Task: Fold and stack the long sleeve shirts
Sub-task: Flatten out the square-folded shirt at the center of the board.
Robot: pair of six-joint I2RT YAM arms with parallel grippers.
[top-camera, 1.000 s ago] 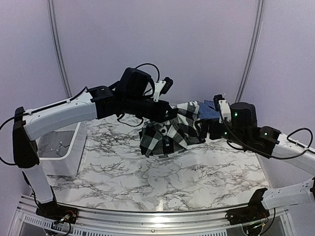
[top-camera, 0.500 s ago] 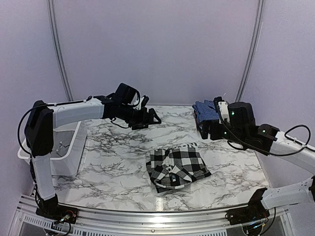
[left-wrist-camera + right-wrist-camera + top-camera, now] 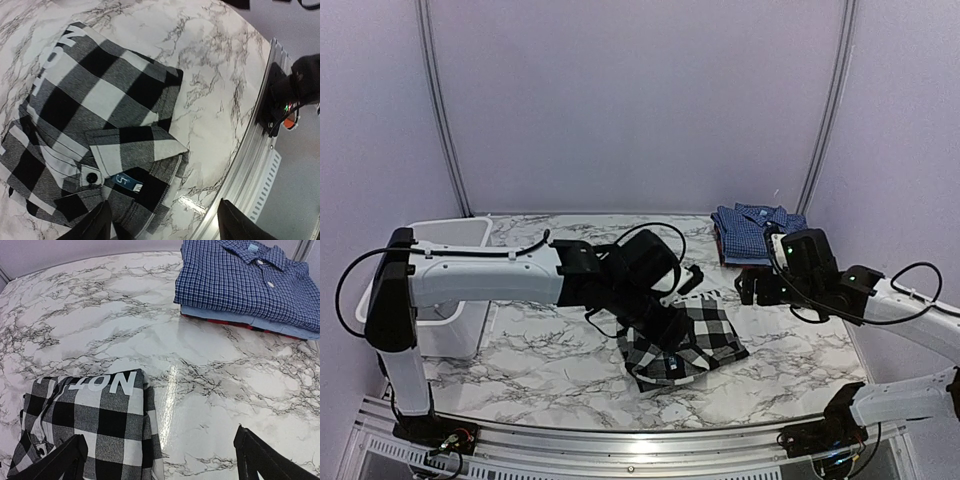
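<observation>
The black-and-white buffalo-check cloth shirt (image 3: 715, 330) with white block lettering is laid folded on the marble-patterned table (image 3: 540, 365), front of centre, partly hidden by the left arm (image 3: 490, 275). The left gripper (image 3: 162, 222) is held over it, fingers spread, nothing gripped. The right gripper (image 3: 165, 460) is spread wide, empty. The blue fine-checked collared shirt (image 3: 240, 280) is folded atop a pile at the far right corner. A white plastic bin (image 3: 445, 335) is set at the left.
</observation>
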